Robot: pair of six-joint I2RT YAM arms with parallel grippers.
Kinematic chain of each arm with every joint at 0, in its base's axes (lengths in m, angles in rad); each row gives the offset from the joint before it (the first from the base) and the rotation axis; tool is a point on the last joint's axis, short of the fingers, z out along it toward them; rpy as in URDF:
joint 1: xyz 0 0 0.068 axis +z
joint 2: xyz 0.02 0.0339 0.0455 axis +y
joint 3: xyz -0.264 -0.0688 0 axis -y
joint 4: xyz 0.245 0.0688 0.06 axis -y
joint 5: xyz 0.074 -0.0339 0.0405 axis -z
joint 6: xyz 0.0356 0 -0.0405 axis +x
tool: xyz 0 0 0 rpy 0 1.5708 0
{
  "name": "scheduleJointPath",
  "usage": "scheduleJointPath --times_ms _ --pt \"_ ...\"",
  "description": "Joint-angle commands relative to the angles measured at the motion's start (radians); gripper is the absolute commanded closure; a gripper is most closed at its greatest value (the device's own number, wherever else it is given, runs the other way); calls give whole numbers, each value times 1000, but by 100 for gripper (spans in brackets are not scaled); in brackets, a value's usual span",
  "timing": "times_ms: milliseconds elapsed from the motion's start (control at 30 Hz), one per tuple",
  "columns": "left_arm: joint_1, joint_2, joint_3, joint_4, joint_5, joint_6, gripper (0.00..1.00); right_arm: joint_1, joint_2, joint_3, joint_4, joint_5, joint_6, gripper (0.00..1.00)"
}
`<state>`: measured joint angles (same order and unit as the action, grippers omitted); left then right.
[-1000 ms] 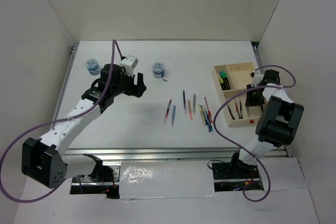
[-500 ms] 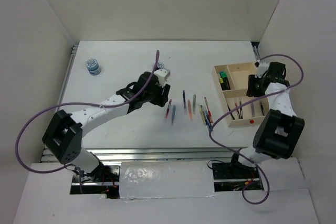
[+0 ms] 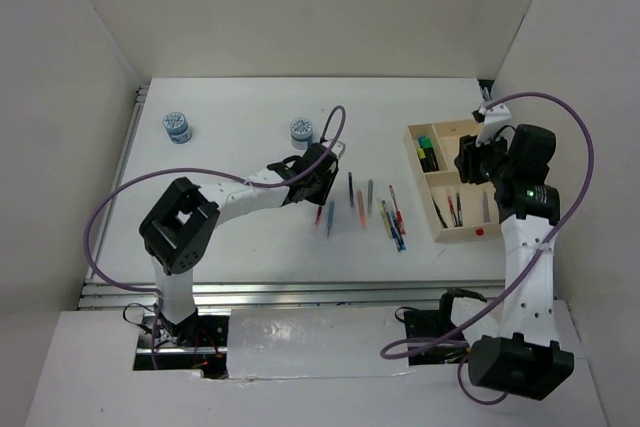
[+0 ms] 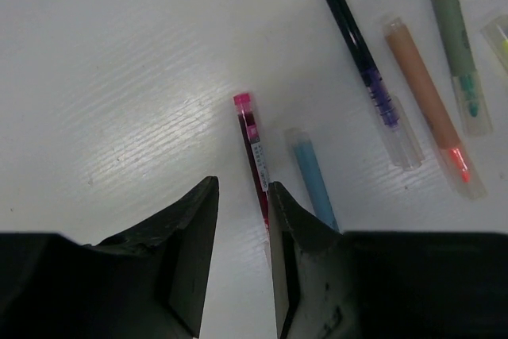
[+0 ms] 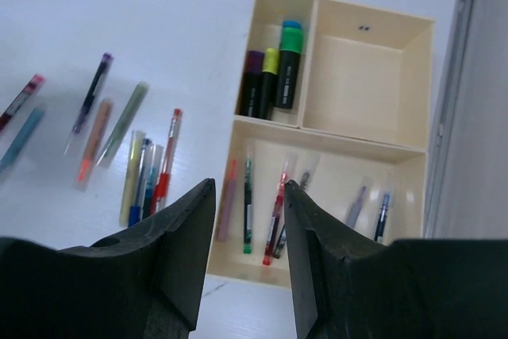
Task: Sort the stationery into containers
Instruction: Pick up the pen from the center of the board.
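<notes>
Several loose pens (image 3: 365, 202) lie in a row mid-table. My left gripper (image 3: 320, 192) hangs low over the row's left end, open with a narrow gap (image 4: 240, 192). A red pen (image 4: 252, 144) runs in against the inner edge of its right finger, and a blue pen (image 4: 311, 176) lies just to the right. The wooden tray (image 3: 440, 128) holds highlighters (image 5: 270, 77) in one small compartment and several pens (image 5: 278, 204) in the long one. My right gripper (image 5: 248, 188) hovers open and empty above the tray (image 5: 349, 145). Two blue-white pots (image 3: 178, 126) (image 3: 301, 132) stand at the back left.
A purple pen (image 4: 353, 37), an orange pen (image 4: 425, 93) and a grey-green pen (image 4: 451, 29) lie close beyond my left fingers. A cluster of yellow, blue and red pens (image 5: 147, 172) lies just left of the tray. The side wall stands close on the right.
My left arm swung right from near the pots to the left end of the pen row, and its jaws narrowed. My right gripper lifted off the tray's pen compartment and opened slightly.
</notes>
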<state>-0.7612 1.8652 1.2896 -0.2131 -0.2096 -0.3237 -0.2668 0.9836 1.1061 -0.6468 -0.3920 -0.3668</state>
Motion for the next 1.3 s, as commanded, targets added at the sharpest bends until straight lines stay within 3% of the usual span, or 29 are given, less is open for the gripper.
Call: scheduleJointPath --times_ms 0,233,833,1033,1133,1233,1267 --pt "0 15 36 -28 -39 -35 56 41 -54 -44 -40 -28 -50 53" --pt "-3 -24 -74 -9 44 -64 53 75 -63 -38 -37 -13 -58 53" --pt "-46 -9 -139 21 46 -75 52 80 -65 -37 -33 -19 -64 53" --pt "-47 -15 -159 3 18 -86 69 89 -72 -32 -31 -47 -81 53" --pt "-29 -46 -168 -14 15 -72 82 121 -92 -37 -28 -60 -124 53" --pt "63 -122 -179 1 134 -86 91 156 -117 -38 -28 -88 -176 53" --pt "97 -142 -180 7 248 -95 94 190 -125 -41 -24 -105 -187 53"
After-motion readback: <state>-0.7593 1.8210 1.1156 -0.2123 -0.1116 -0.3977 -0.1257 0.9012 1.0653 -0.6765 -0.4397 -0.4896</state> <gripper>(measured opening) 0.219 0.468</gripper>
